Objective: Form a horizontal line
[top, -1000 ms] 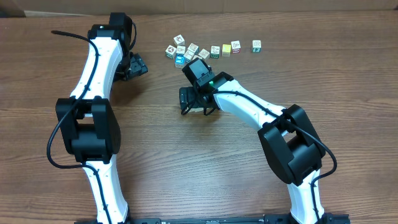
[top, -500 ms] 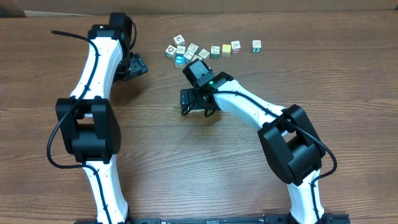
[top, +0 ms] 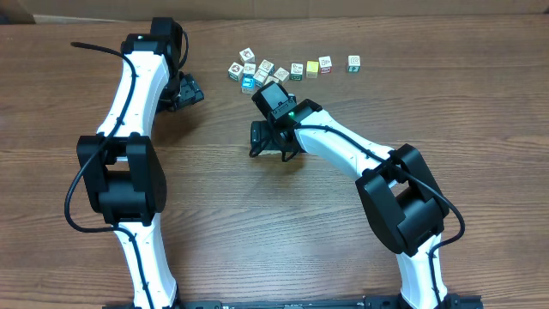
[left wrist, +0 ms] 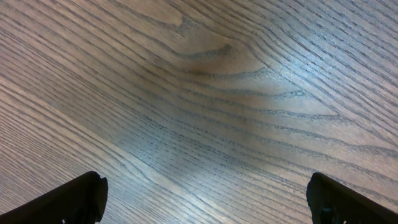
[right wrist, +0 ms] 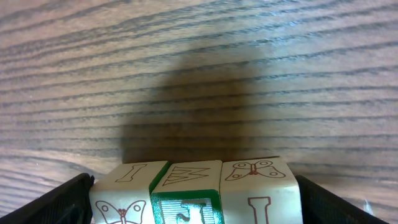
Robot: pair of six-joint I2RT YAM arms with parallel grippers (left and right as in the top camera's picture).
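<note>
In the right wrist view my right gripper (right wrist: 198,202) is shut on a straight row of three touching picture cubes, the horizontal line: a white butterfly cube (right wrist: 121,193), a green-faced cube (right wrist: 186,202) and another white cube (right wrist: 264,186). The row is pinched end to end between the black fingers (right wrist: 68,199), just above the wood. In the overhead view the right gripper (top: 268,142) hides this row. My left gripper (top: 187,91) is open and empty over bare table; it also shows in the left wrist view (left wrist: 208,199).
An irregular bunch of several similar cubes (top: 266,69) lies at the table's far side, just beyond the right gripper. A pale yellow cube (top: 312,67) and a lone cube (top: 353,62) lie to its right. A cable (top: 90,47) trails at the far left.
My right gripper has shifted very slightly to the right with the cubes in it. The left arm has not moved.
</note>
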